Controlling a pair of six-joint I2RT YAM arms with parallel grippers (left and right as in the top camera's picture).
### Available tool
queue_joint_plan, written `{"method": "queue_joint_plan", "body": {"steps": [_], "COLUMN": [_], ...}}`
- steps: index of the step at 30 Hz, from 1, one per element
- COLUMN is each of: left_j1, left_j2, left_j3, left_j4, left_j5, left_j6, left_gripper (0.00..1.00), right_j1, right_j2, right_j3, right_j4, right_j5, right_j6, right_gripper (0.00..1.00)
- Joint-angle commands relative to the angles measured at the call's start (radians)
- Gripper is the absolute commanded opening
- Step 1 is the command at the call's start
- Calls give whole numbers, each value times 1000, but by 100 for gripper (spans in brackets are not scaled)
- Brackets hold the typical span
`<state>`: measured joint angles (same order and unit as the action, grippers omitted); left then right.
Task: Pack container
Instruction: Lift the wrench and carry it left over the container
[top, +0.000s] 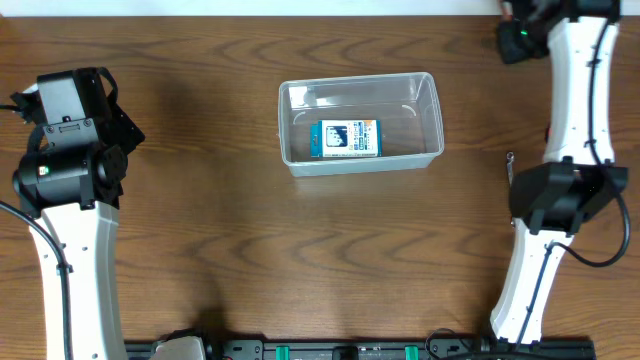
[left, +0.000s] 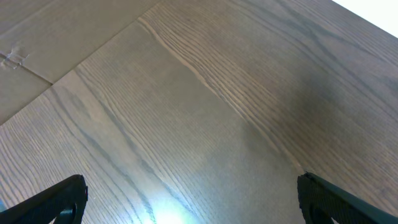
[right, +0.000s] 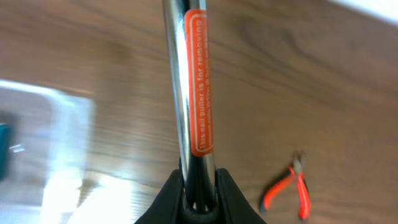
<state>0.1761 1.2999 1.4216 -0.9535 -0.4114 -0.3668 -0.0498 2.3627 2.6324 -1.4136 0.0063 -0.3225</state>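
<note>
Overhead: the container, a clear tub with rounded corners, sits on the wooden bench a little up from the middle, long side running left to right. A small blue-and-white box lies flat on its floor, near the front wall. The rest of the floor shows bare.

Left arm stands at the left edge, well apart from the container. Left claw – its two dark fingertips show only at the lower corners of the wrist view, set wide apart with bare wood grain between them. It grips nothing.

Right arm runs up the right side of the bench, its far end at the top right corner. Right claw – fingers pressed in on a chrome rod that rises straight up through the wrist view. An orange label with white lettering runs along the rod.

Right wrist view is blurred. The container shows as a pale shape at the left edge. A pair of red-handled pliers lies on the bench at lower right, clear of the claw and well apart from the container.
</note>
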Motion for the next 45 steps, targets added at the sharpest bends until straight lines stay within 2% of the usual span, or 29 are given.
{"method": "queue_joint_plan", "body": {"steps": [1,8,18,25,32,45], "left_j1": [4,4,4,4,4,4], "left_j2": [2,2,2,2,2,2], "left_j3": [8,8,7,8,7,7], "left_j4": [0,0,0,0,0,0], "left_j5": [-19,-19,-19,-19,-19,-19], "left_j6": [-10,-10,-10,-10,-10,-10], "left_gripper": [98,98,98,98,98,98], "right_j1": [85,238,372,378,370,369], "right_j2": [-61,-92,-91,-91,-91,-91], "right_j3": [26,26,-106,-309,-488,-694], "right_j4": [-19,-113,-162,-160,-99,76], "right_j5": [-82,-199,-198,-197,-187,-187], "right_j6": [-126,-278,-388,-465,-472,-472], "right_gripper": [1,3,2,1,1,1]}}
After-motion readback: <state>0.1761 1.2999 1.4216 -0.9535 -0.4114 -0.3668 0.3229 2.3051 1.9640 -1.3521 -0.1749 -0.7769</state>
